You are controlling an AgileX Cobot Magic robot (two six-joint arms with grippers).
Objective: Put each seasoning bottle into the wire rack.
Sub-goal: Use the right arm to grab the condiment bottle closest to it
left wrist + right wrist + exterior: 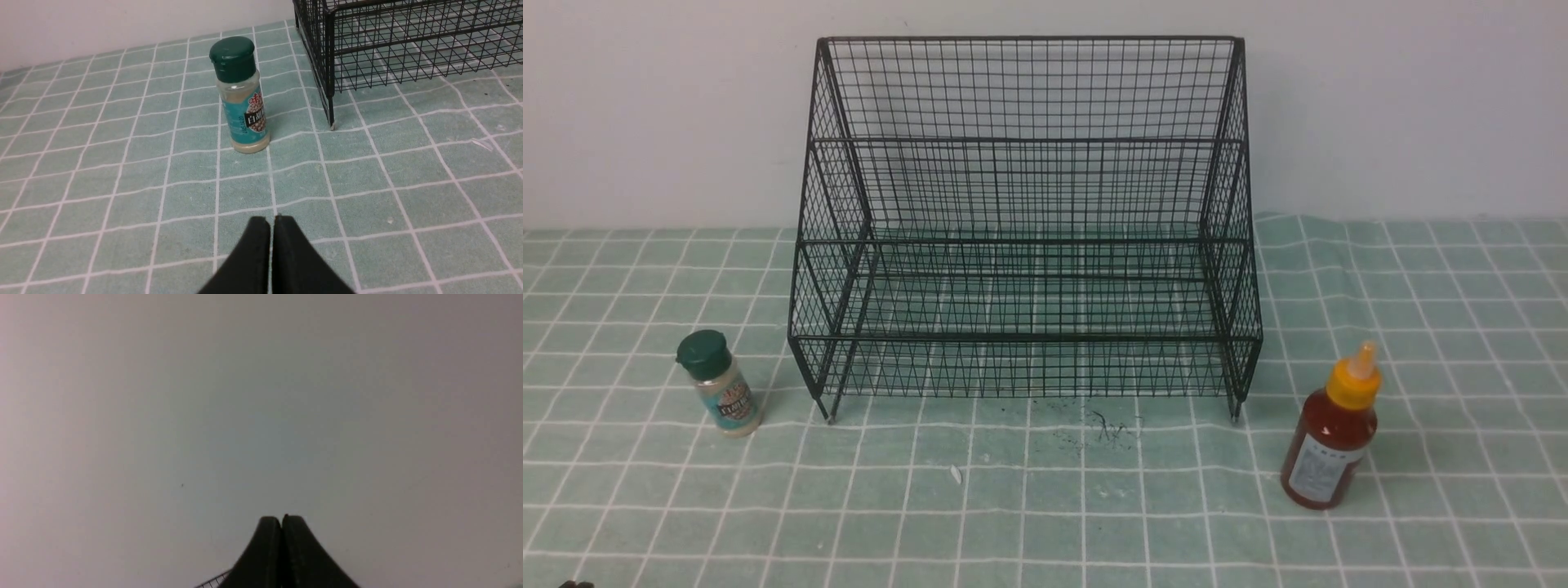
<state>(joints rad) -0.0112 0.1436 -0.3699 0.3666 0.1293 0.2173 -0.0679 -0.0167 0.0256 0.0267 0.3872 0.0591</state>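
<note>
The black wire rack [1025, 220] stands empty at the back middle of the table. The small clear shaker jar [719, 382] with green cap and teal label stands upright left of the rack's front leg; it also shows in the left wrist view [243, 96], beside the rack's corner [331, 81]. The red-brown squeeze bottle [1331, 429] with yellow nozzle cap stands upright right of the rack. My left gripper [271, 220] is shut and empty, low over the cloth, short of the jar. My right gripper [281, 518] is shut and empty, facing the bare wall.
A green cloth with a white grid [1045, 506] covers the table. A pale wall [645, 106] stands behind the rack. Dark specks [1094, 425] lie on the cloth before the rack. A bit of wire mesh [212, 582] shows at the right wrist view's edge.
</note>
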